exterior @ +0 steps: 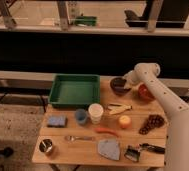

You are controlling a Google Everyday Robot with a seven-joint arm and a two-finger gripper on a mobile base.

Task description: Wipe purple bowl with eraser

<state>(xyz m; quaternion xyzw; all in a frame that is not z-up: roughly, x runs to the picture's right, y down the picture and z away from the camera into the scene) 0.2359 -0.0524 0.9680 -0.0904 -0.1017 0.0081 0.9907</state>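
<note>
One pincer, shut tight, right at the purple bowl

The pincer point(128, 79) is closed up at the far edge of the desk point(73, 153). The purple bowl point(117, 86) sits just on its camera-left side, and I can't tell if they actually touch or if anything's pinched in there. The red-orange bowl point(145, 93) is just on the pincer's other side, a bit nearer the camera. The green tray point(75, 90) is well off to camera-left of the pincer. Nearer the camera than the pincer are a white cup point(95, 112), a small blue cup point(80, 116), an orange ball-shaped thing point(124, 121) and some dark grapes point(152, 122).
</note>
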